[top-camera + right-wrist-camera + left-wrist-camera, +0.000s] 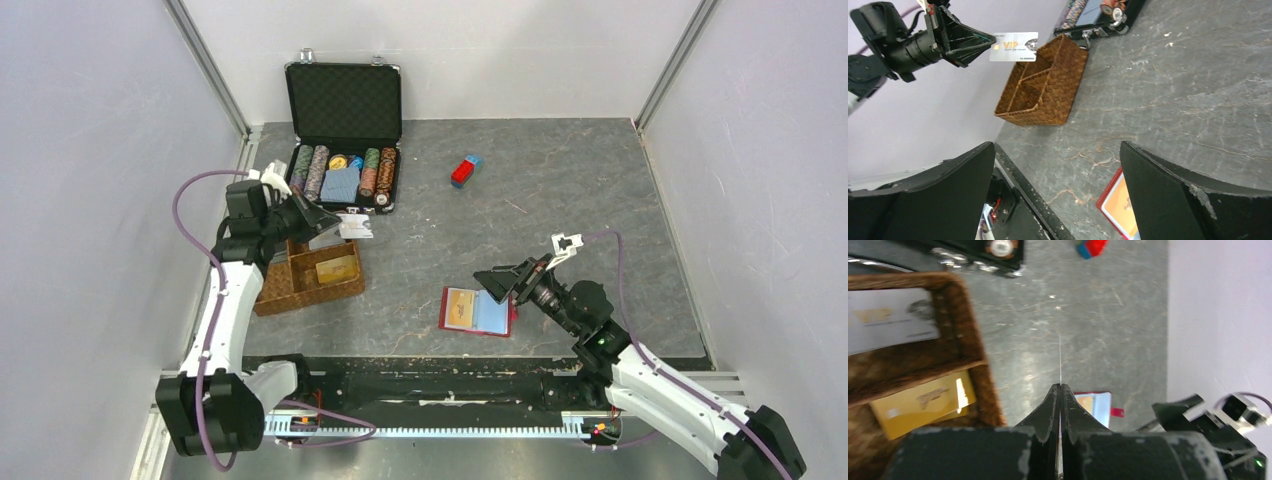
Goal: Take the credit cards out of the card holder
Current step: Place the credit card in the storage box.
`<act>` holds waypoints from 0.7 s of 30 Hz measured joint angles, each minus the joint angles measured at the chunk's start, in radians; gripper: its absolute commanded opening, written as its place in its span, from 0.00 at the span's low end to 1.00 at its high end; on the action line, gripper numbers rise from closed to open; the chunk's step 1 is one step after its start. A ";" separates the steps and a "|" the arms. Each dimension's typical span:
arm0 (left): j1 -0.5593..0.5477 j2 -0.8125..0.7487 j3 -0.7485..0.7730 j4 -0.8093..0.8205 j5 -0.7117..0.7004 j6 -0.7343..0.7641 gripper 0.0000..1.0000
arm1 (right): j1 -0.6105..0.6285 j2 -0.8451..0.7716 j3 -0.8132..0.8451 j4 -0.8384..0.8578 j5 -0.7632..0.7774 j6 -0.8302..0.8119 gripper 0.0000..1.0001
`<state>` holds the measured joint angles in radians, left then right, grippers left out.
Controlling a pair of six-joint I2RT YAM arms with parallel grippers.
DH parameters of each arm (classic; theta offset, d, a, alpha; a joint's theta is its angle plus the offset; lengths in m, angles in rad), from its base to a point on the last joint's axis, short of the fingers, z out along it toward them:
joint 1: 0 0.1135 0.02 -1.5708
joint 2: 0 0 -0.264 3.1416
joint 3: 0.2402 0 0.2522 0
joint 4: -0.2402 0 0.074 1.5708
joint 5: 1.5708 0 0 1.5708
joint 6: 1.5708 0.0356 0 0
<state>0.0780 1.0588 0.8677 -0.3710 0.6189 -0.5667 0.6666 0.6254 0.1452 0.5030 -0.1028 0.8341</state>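
Overhead view of a grey stone-patterned counter (560,200) with white walls on three sides. The left arm (225,300) reaches over a brown wicker basket (290,290) at the left. Its jaws are pinched tight on a silver VIP card (355,228), held in the air by one short edge, over or just beside the basket's far corner. The right wrist view shows the card's face (1014,46), while the left wrist view shows it edge-on as a thin line (1060,352).

Two more cards lie in the basket (970,347) – a pale silver one (890,325) in the farther compartment and a gold card (337,269) in the nearer one.

The card holder (478,312), dark red, lies unfolded and flat on the counter near the front edge, well apart from the basket. An orange-gold card (460,308) shows in its left half and an empty pale blue page (491,313) in its right.

The right arm (640,370) hovers just right of the holder, its jaws spread wide and holding nothing; a corner of the holder (1120,205) shows between them.

At the back stand a black chip case (343,100), lid up, and a small red-and-blue block (465,170).
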 measured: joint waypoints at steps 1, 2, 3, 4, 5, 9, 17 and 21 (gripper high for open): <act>0.013 0.005 0.006 -0.031 -0.027 0.018 0.02 | -0.002 -0.006 0.002 -0.023 0.003 -0.010 0.98; 0.023 0.011 0.016 -0.055 -0.051 0.035 0.02 | -0.002 -0.011 0.003 -0.039 0.005 -0.018 0.98; 0.032 0.022 0.032 -0.085 -0.084 0.060 0.02 | -0.002 -0.015 0.005 -0.056 0.006 -0.024 0.98; 0.040 0.035 0.053 -0.111 -0.118 0.082 0.02 | -0.002 -0.016 0.007 -0.066 0.006 -0.028 0.98; 0.045 0.051 0.074 -0.132 -0.152 0.108 0.02 | -0.002 -0.016 0.010 -0.077 0.006 -0.032 0.98; 0.053 0.148 0.185 -0.201 -0.216 0.204 0.02 | -0.002 -0.006 0.034 -0.106 -0.014 -0.036 0.98; 0.062 0.297 0.296 -0.318 -0.320 0.331 0.02 | -0.002 -0.013 0.085 -0.153 -0.060 -0.056 0.98; 0.073 0.336 0.326 -0.338 -0.353 0.333 0.02 | -0.002 -0.029 0.085 -0.174 -0.068 -0.062 0.98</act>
<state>0.1513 1.3952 1.1934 -0.7090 0.2661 -0.2333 0.6647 0.5964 0.2298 0.3290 -0.1711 0.7723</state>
